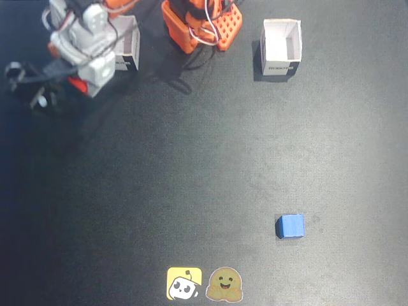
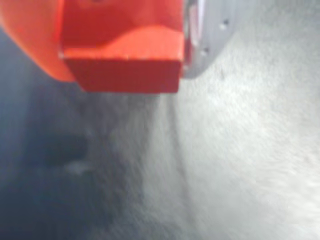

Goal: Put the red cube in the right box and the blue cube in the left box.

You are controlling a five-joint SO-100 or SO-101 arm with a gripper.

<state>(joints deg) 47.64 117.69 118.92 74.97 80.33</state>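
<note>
In the wrist view the red cube (image 2: 122, 70) sits between an orange finger (image 2: 30, 40) on the left and a grey finger (image 2: 210, 35) on the right. My gripper (image 2: 122, 50) is shut on it, above the dark mat. In the fixed view the gripper (image 1: 80, 83) is at the top left, just left of and in front of the left white box (image 1: 127, 44), which the arm partly hides. The cube is mostly hidden there. The blue cube (image 1: 291, 225) lies on the mat at the lower right. The right white box (image 1: 281, 46) stands open at the top right.
The arm's orange base (image 1: 201, 22) with its cables stands at the top middle. Two stickers (image 1: 204, 284) lie at the mat's bottom edge. The gripper's dark camera sits at the far left.
</note>
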